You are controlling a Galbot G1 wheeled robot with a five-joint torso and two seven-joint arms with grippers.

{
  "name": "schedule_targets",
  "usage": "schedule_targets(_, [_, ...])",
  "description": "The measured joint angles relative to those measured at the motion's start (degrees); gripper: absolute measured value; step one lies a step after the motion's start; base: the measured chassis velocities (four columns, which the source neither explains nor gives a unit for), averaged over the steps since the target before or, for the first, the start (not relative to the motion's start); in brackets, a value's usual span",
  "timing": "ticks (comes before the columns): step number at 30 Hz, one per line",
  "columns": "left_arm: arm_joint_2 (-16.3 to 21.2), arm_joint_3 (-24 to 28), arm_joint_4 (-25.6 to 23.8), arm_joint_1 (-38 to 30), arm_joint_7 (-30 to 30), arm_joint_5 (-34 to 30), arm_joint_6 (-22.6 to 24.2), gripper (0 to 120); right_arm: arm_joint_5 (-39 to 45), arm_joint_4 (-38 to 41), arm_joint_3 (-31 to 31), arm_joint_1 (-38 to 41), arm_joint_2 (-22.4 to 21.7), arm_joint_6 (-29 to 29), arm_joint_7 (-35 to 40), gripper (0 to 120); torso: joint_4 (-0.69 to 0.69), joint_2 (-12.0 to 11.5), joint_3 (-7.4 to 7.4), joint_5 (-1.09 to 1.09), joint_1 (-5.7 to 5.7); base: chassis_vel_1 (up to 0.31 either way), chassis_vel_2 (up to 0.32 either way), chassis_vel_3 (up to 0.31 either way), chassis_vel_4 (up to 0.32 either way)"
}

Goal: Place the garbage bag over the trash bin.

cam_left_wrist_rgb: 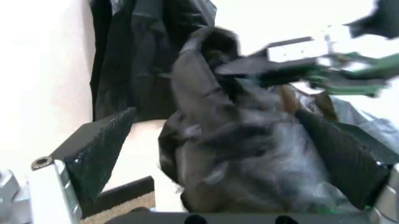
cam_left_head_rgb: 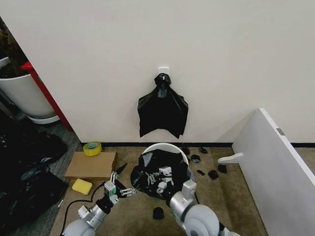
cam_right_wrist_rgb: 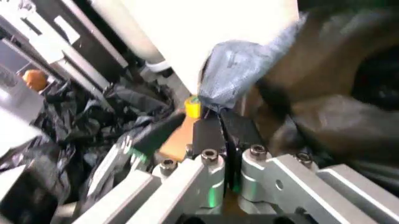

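My left gripper [cam_left_head_rgb: 129, 190] is held well above the floor at the near left side of the trash bin [cam_left_head_rgb: 166, 147]. In my left wrist view its two dark, cross-hatched pads [cam_left_wrist_rgb: 100, 149] stand wide apart, with the garbage bag [cam_left_wrist_rgb: 243, 154] bunched between them but not pinched. The film there is thin, glossy black plastic, heavily crinkled and folded into a loose upright mass. To the left of this gripper lie a flat brown cardboard sheet [cam_left_head_rgb: 91, 164], a roll of yellow tape [cam_left_head_rgb: 92, 148] on its far edge and a soft-looking yellow sponge [cam_left_head_rgb: 81, 186] just beside its near edge.

The bin is a round, smooth, cream-white plastic vessel standing against the wall base, directly ahead of both grippers. The bag drapes over its near rim and fills the mouth; the far arc of the rim shows bare.

My right gripper [cam_left_head_rgb: 163, 178] is over the bag at the bin's near side. In my right wrist view its black fingers [cam_right_wrist_rgb: 209, 135] are pressed together, and a grey-sheened fold of the bag [cam_right_wrist_rgb: 234, 77] runs down to the fingertips; I judge it clamped on that fold.

Beyond the grippers, a second black bag [cam_left_head_rgb: 162, 110] hangs from a white wall hook, knotted at the top and flaring downward. Small black scraps [cam_left_head_rgb: 212, 173] lie on the carpet to the right of the bin.
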Motion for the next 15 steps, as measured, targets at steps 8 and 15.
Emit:
schedule_targets(8, [-0.1,-0.3,-0.3,1.1,1.1,1.6,-1.4,100,-1.8,-2.6,-1.9,3.2,4.9,0.5,6.2,0,0.01,0.0,0.00,0.00,0.00,0.000,0.000,0.000,0.000])
schedule_targets(15, [0.2,-1.3,-0.1,0.8,1.0,0.6,-1.5,100,-6.8,1.1,-0.8,0.2,1.4,-3.0,3.9,18,-0.01,0.0,0.00,0.03,0.00,0.000,0.000,0.000,0.000])
